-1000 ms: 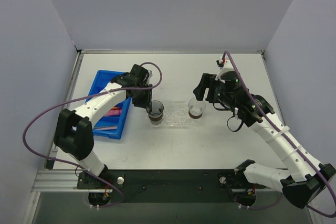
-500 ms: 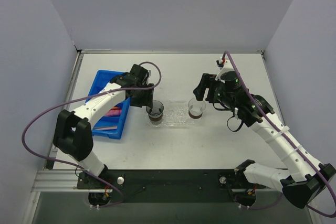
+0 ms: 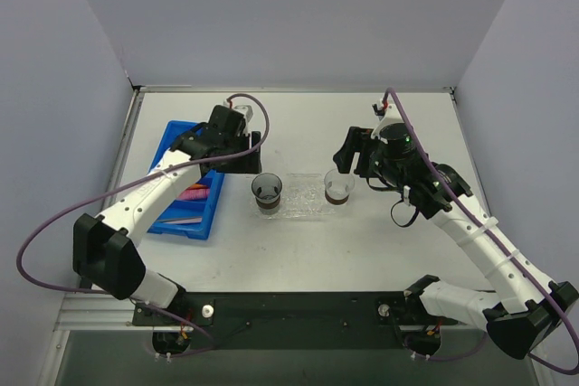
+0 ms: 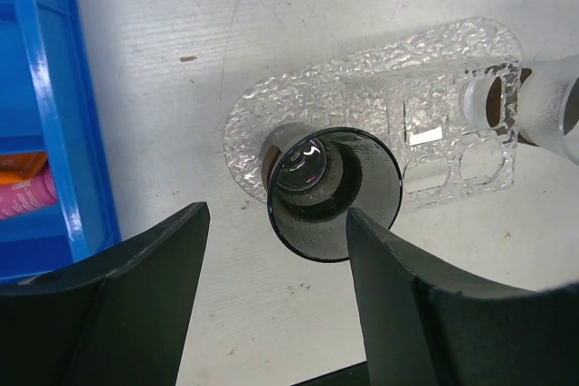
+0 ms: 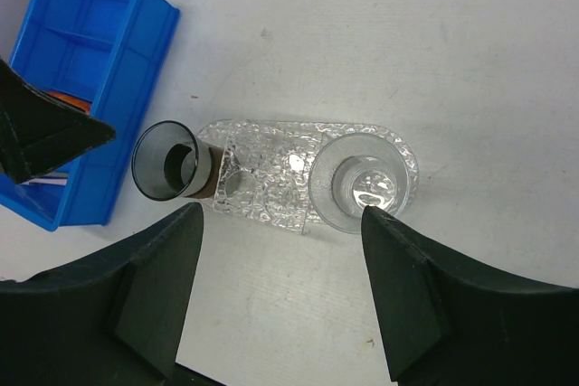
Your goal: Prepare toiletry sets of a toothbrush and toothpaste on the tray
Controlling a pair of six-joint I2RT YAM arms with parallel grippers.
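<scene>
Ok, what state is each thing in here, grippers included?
left gripper: open, holding nothing.
right gripper: open, holding nothing, above the tray.
tray: flat on the table, no toothbrush or toothpaste on it.
dark cup: upright on the tray end nearest the bin, empty.
clear cup: upright on the other end, empty.
toothpaste: lying in the blue bin.
toothbrush: lying in the bin.

blue bin [image 4: 61,133] cropped, toothpaste [image 4: 27,199] perhaps edge-cut
</scene>
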